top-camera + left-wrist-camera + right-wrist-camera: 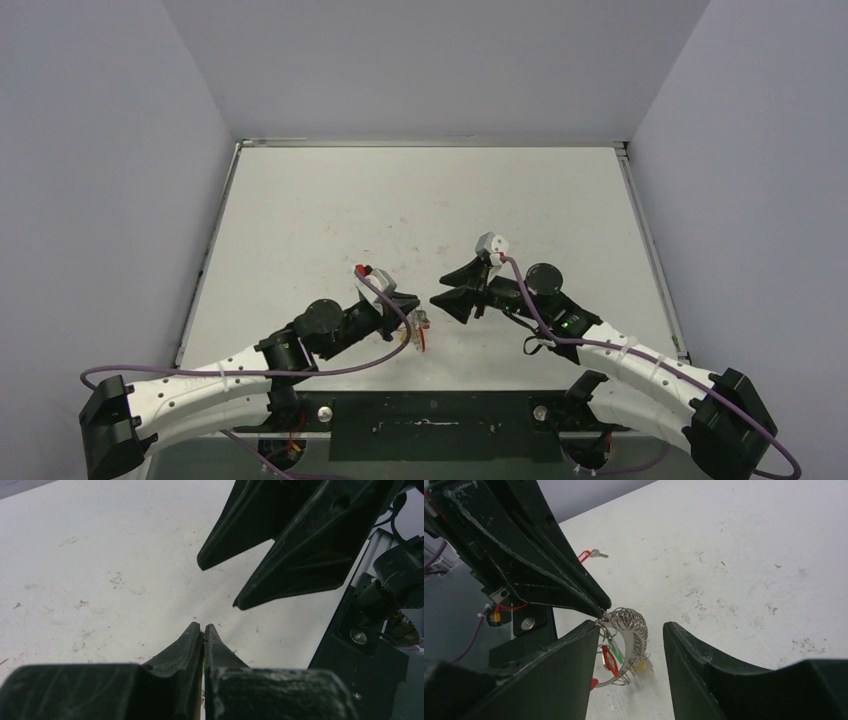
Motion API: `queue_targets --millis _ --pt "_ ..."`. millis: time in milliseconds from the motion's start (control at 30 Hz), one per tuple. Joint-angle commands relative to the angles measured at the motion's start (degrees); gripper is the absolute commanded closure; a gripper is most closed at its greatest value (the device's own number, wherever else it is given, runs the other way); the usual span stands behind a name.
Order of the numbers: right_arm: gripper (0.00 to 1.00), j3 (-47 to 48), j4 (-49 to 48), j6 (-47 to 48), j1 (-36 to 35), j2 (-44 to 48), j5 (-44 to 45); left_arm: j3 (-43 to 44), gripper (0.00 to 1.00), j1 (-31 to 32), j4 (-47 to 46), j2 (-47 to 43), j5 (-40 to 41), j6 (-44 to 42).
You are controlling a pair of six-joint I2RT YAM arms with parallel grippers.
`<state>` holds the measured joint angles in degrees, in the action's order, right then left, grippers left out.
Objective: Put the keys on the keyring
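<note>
While the left gripper (602, 611) has its tips clenched on the wire of the keyring (638, 626), the ring dangles low over the table (734, 555) between the two arms, and I honestly can't tell if it touches. A few keys (610, 659) with red, green and yellow tags hang on it. The right gripper (630, 626) is spread apart, its fingertips short of the ring, grasping nothing. A stray key (597, 554) with a red tag lies on the table further off.
</note>
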<state>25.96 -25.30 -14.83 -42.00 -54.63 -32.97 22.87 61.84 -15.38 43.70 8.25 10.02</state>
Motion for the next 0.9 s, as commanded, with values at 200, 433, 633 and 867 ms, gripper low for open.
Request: queue_targets --millis 200,433,633,867 --pt "0.47 -2.35 -2.69 3.4 -2.82 1.45 6.59 -0.83 1.0 0.12 -10.76 -2.42 0.24 -0.07" --pt "0.38 -2.04 1.75 5.13 -2.74 5.55 8.94 -1.42 1.0 0.05 -11.25 -6.3 1.26 -0.79" --pt "0.48 -1.63 -1.18 3.5 -3.02 4.36 4.8 -3.76 1.0 0.03 -13.28 -8.61 -0.36 -0.27" --pt "0.61 -1.41 -7.23 1.4 -5.71 0.1 2.38 -7.15 1.0 -0.05 -16.89 -9.76 -0.8 0.5"
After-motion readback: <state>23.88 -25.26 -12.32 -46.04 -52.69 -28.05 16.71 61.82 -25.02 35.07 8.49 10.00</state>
